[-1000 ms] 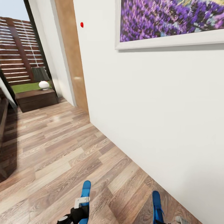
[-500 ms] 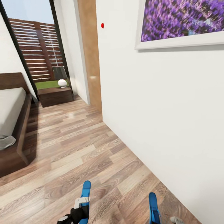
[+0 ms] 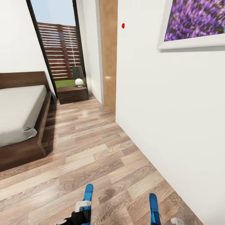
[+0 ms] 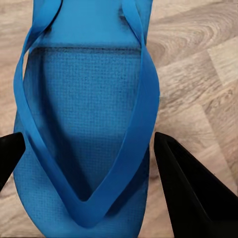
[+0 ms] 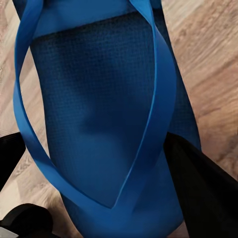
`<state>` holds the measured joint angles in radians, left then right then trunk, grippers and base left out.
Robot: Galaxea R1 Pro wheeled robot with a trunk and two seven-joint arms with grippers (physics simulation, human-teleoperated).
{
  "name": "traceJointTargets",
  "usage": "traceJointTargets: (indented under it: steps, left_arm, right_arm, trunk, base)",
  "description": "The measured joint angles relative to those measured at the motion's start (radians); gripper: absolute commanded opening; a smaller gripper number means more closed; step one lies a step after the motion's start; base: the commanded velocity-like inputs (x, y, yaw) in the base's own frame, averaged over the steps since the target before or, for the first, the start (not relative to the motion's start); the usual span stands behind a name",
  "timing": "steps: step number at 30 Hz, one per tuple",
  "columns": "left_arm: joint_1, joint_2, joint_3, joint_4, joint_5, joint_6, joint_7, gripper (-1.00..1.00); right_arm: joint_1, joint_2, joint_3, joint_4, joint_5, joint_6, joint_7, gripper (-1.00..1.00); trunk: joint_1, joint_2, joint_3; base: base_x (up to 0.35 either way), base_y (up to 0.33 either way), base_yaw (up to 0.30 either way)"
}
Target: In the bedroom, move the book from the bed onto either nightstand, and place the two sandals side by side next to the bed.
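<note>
Both blue sandals are held low in front of me over the wooden floor. My left gripper (image 4: 89, 144) is shut on one sandal (image 3: 88, 195), whose sole and thong straps (image 4: 84, 114) sit between the black fingers. In my right gripper (image 5: 94, 141), also shut, is the other sandal (image 3: 153, 204), seen close up (image 5: 99, 99). The bed (image 3: 18, 109), off-white mattress on a dark wooden frame, lies ahead at the left. A dark nightstand (image 3: 72, 94) stands beyond it by the far wall. The book is out of view.
A white wall (image 3: 175, 109) with a purple flower picture (image 3: 197, 22) runs close along my right. A wooden door is set in the right-hand wall ahead. A lamp (image 3: 77, 72) stands on the nightstand before a tall window (image 3: 59, 47). Wooden floor (image 3: 87, 140) stretches between bed and wall.
The whole head view has swung to the left, bringing the bed and headboard into the picture and pushing the flower picture to the right. Both sandals stay held in the grippers.
</note>
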<state>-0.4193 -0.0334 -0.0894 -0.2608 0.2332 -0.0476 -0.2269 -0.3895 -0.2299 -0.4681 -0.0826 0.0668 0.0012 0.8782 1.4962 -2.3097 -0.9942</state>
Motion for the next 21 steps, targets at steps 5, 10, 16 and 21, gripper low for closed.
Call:
traceJointTargets:
  steps: [5,10,16,21]
  left_arm:
    - [0.000,0.006,0.000,0.020,0.000,-0.003,-0.003,-1.00]
    - [0.000,0.007,0.000,0.024,-0.001,-0.003,-0.003,-1.00]
    - [0.000,0.008,0.000,0.026,-0.002,-0.004,-0.002,-1.00]
    - [0.000,0.007,0.000,0.030,-0.002,-0.014,-0.002,-1.00]
  right_arm:
    - [0.000,-0.001,0.000,0.002,-0.001,0.000,-0.003,-1.00]
    - [0.000,-0.001,0.000,0.006,-0.002,-0.001,-0.007,-1.00]
    - [0.000,-0.001,0.000,0.008,-0.003,-0.003,-0.007,-1.00]
    - [0.000,-0.001,0.000,0.008,-0.003,-0.003,-0.007,-1.00]
  trunk:
    - [0.000,0.000,0.000]
    - [0.000,0.000,0.000]
    - [0.000,0.000,0.000]
    - [0.000,0.000,0.000]
  base:
    - [0.000,0.000,0.293]
    - [0.000,0.000,0.293]
    - [0.000,0.000,0.293]
    - [0.000,0.000,0.293]
